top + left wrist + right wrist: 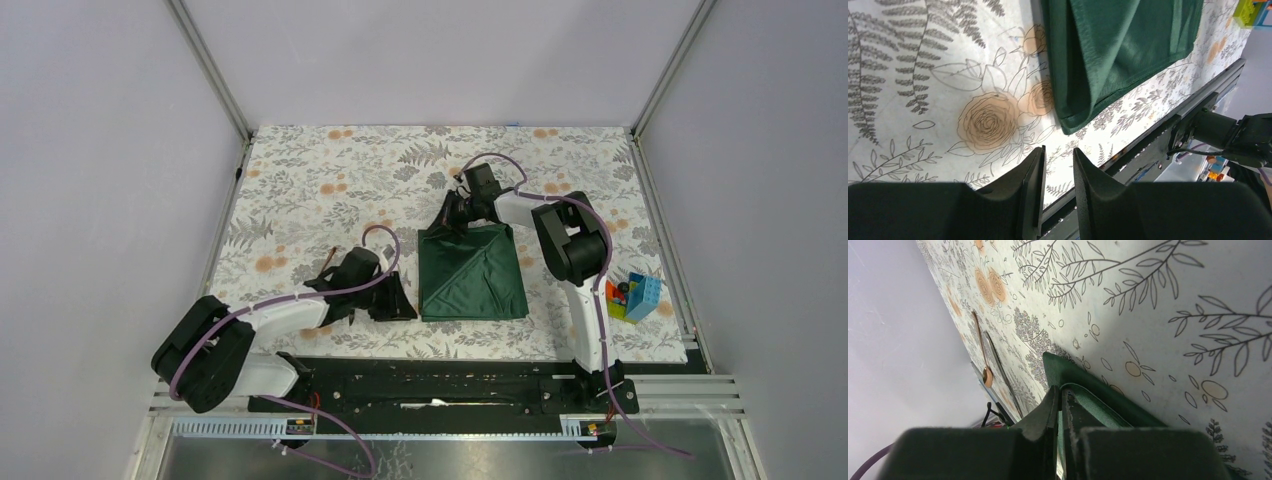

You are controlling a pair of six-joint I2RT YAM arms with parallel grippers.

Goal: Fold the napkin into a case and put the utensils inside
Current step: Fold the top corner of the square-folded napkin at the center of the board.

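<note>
Top external view: I'm seeing napkin [472, 275] lying folded near centre of tablecloth [320, 190], diagonal crease showing. Right gripper [458, 222] is sitting at its far edge; right wrist view is showing fingers clamping green cloth edge between them. Left gripper [398, 297] is sitting just beside napkin's left edge, jaws slightly apart, gripping nothing. Spoon [980, 345] and knife [998, 362] are lying side by side on tablecloth. Toy blocks [635, 297] are sitting near right arm.

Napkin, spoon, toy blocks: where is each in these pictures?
napkin [472, 272], top view, middle of the folded green cloth.
spoon [987, 375], right wrist view, on its bowl.
toy blocks [640, 296], top view, on the blue block.
</note>
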